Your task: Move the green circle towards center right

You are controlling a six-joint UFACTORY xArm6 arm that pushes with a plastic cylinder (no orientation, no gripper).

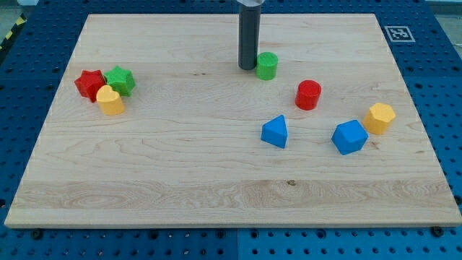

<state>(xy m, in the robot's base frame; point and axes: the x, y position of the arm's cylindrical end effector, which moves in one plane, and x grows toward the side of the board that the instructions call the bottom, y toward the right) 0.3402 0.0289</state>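
My tip [248, 68], a bare rod with no hand to open or hold anything, is set touching the green circle [267, 66] just to its right on the desk [180, 166], so most of the push toward center right is judged undone.

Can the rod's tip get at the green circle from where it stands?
Probably yes. My tip sits right against the view's left side of the green circle, nothing between them. The red cylinder lies lower right, possibly near a rightward push path.
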